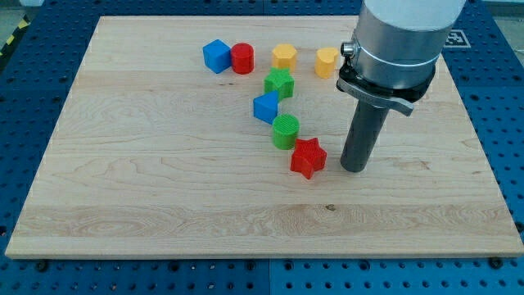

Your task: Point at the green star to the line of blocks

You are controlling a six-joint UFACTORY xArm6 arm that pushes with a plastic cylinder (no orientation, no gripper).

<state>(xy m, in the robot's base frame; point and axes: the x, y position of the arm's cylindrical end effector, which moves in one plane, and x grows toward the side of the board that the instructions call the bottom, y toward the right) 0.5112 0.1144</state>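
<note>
The green star (pixel 279 83) lies near the view's top middle, at the upper end of a slanted line with a blue block (pixel 265 107), a green cylinder (pixel 285 131) and a red star (pixel 308 157) below it. My tip (pixel 354 168) rests on the board just right of the red star, a small gap apart, well below and right of the green star.
A row along the view's top holds a blue cube (pixel 217 56), a red cylinder (pixel 242 58), a yellow block (pixel 284 56) and another yellow block (pixel 327 61). The wooden board (pixel 147 188) sits on a blue perforated table. The arm's grey body hangs over the top right.
</note>
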